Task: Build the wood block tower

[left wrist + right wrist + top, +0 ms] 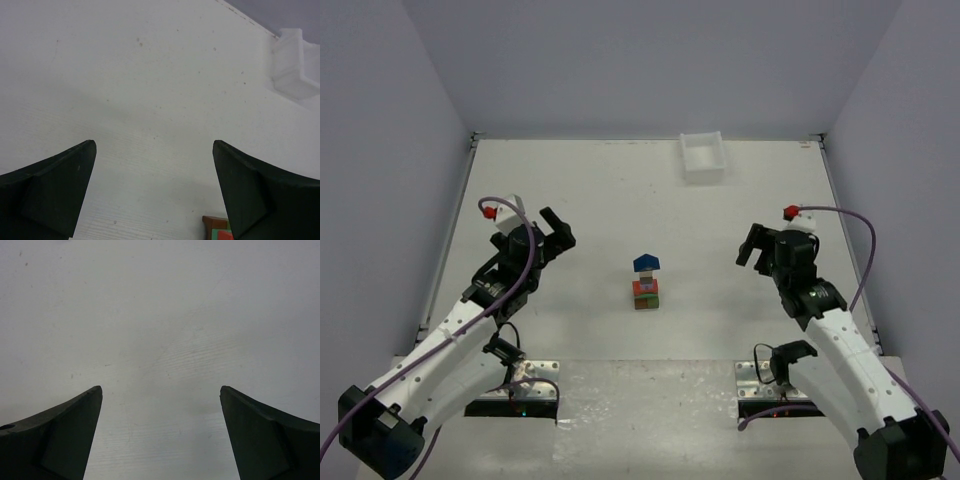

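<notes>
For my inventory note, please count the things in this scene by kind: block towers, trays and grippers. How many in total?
Narrow tower of coloured wooden blocks: 1
White plastic tray: 1
Black two-finger grippers: 2, left gripper and right gripper
Total: 4

Spread left pincer (154, 145) above table (150, 75), tower (216, 228) corner at bottom edge, tray (294, 67) beyond.

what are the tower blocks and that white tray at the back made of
Tower blocks: they look like painted wood with a matte finish, going by the flat solid colours and crisp edges; any grain is too small to see. White tray: probably plastic, given its thin even walls and smooth plain white surface, though foam or card cannot be ruled out.
</notes>
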`<act>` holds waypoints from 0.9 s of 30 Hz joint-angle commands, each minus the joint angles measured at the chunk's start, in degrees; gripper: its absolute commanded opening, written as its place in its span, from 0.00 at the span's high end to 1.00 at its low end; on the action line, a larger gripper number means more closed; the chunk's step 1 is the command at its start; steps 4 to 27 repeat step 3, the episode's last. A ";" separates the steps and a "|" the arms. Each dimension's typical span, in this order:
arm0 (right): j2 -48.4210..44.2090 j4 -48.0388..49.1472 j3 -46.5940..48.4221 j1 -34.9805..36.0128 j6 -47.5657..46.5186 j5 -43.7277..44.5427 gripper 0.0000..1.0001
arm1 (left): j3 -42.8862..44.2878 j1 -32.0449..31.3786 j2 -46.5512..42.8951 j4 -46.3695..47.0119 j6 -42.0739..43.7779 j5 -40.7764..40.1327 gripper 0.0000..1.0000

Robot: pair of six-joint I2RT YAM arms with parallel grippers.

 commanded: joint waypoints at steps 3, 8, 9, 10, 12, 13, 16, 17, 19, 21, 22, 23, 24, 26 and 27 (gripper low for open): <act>-3.86 4.09 -2.05 -0.07 1.64 4.28 0.01 | 1.79 0.40 -0.80 1.40 -0.25 -0.77 0.00; -3.86 4.09 -2.05 -0.07 1.64 4.28 0.01 | 1.79 0.40 -0.80 1.40 -0.25 -0.77 0.00; -3.86 4.09 -2.05 -0.07 1.64 4.28 0.01 | 1.79 0.40 -0.80 1.40 -0.25 -0.77 0.00; -3.86 4.09 -2.05 -0.07 1.64 4.28 0.01 | 1.79 0.40 -0.80 1.40 -0.25 -0.77 0.00; -3.86 4.09 -2.05 -0.07 1.64 4.28 0.01 | 1.79 0.40 -0.80 1.40 -0.25 -0.77 0.00; -3.86 4.09 -2.05 -0.07 1.64 4.28 0.01 | 1.79 0.40 -0.80 1.40 -0.25 -0.77 0.00; -3.86 4.09 -2.05 -0.07 1.64 4.28 0.01 | 1.79 0.40 -0.80 1.40 -0.25 -0.77 0.00; -3.86 4.09 -2.05 -0.07 1.64 4.28 0.01 | 1.79 0.40 -0.80 1.40 -0.25 -0.77 0.00; -3.86 4.09 -2.05 -0.07 1.64 4.28 0.01 | 1.79 0.40 -0.80 1.40 -0.25 -0.77 0.00; -3.86 4.09 -2.05 -0.07 1.64 4.28 0.01 | 1.79 0.40 -0.80 1.40 -0.25 -0.77 0.00; -3.86 4.09 -2.05 -0.07 1.64 4.28 0.01 | 1.79 0.40 -0.80 1.40 -0.25 -0.77 0.00; -3.86 4.09 -2.05 -0.07 1.64 4.28 0.01 | 1.79 0.40 -0.80 1.40 -0.25 -0.77 0.00; -3.86 4.09 -2.05 -0.07 1.64 4.28 0.01 | 1.79 0.40 -0.80 1.40 -0.25 -0.77 0.00; -3.86 4.09 -2.05 -0.07 1.64 4.28 0.01 | 1.79 0.40 -0.80 1.40 -0.25 -0.77 0.00; -3.86 4.09 -2.05 -0.07 1.64 4.28 0.01 | 1.79 0.40 -0.80 1.40 -0.25 -0.77 0.00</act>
